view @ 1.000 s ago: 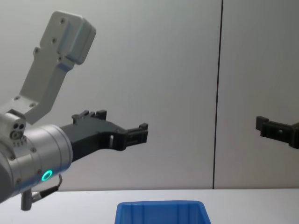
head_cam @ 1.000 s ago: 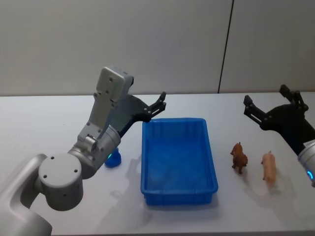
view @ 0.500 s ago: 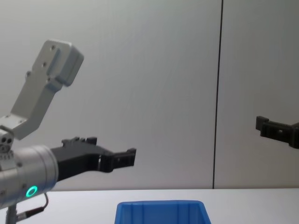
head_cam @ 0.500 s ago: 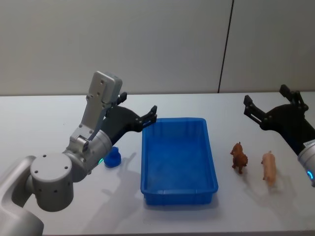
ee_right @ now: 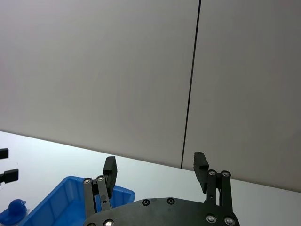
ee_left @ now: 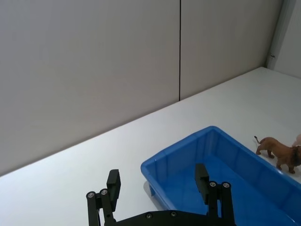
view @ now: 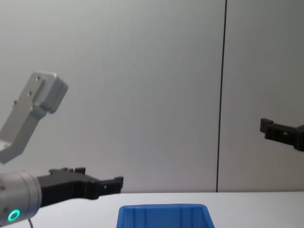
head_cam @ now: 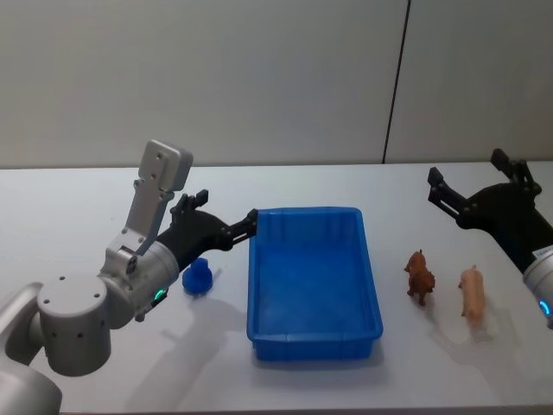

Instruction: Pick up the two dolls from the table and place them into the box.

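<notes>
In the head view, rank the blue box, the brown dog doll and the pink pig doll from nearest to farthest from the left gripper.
From the left gripper, open at the box's far left corner:
1. Blue box, right beside it.
2. Brown dog doll, just past the box's right wall.
3. Pink pig doll, farther right again.

Box [view: 164,214]: chest view, lower part cut by bottom edge.
Brown doll [ee_left: 275,148]: left wrist view, head cut by right edge; pink doll [ee_left: 299,139] a sliver beside it at that edge.
Small blue figure [ee_right: 11,210]: right wrist view, cut at the corner, kind too small to tell.
</notes>
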`<control>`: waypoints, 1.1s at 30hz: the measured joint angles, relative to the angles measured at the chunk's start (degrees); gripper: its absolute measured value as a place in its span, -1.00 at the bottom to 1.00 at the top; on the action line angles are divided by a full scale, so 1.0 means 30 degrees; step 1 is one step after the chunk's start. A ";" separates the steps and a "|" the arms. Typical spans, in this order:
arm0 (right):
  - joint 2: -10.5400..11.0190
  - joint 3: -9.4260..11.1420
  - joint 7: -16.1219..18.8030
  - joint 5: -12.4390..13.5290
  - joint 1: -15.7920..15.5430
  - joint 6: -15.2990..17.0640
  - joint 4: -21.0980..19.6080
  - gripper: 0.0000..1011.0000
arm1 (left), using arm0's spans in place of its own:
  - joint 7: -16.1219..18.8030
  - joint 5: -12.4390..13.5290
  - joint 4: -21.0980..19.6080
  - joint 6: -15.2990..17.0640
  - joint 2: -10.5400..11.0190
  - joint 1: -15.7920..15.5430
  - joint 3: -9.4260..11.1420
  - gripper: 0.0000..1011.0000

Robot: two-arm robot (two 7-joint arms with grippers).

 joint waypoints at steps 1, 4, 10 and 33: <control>0.0000 0.0000 0.0000 0.0000 -0.0001 0.0000 0.0000 0.98 | -0.0200 -0.0131 0.0210 0.0025 0.0019 -0.0031 -0.0050 0.98; 0.0000 0.0000 0.0000 0.0001 -0.0002 0.0000 0.0000 0.98 | -0.0583 -0.0339 0.0667 0.0060 0.0052 -0.0100 -0.0146 0.98; 0.0000 0.0000 0.0000 0.0001 -0.0001 0.0000 0.0000 0.98 | -0.1368 -0.0585 0.1644 0.0095 0.0100 -0.0307 -0.0312 0.98; 0.0000 0.0000 0.0000 0.0000 -0.0001 0.0000 0.0000 0.98 | -0.3665 0.0011 0.5880 0.0056 -0.0217 -0.1640 -0.0555 0.98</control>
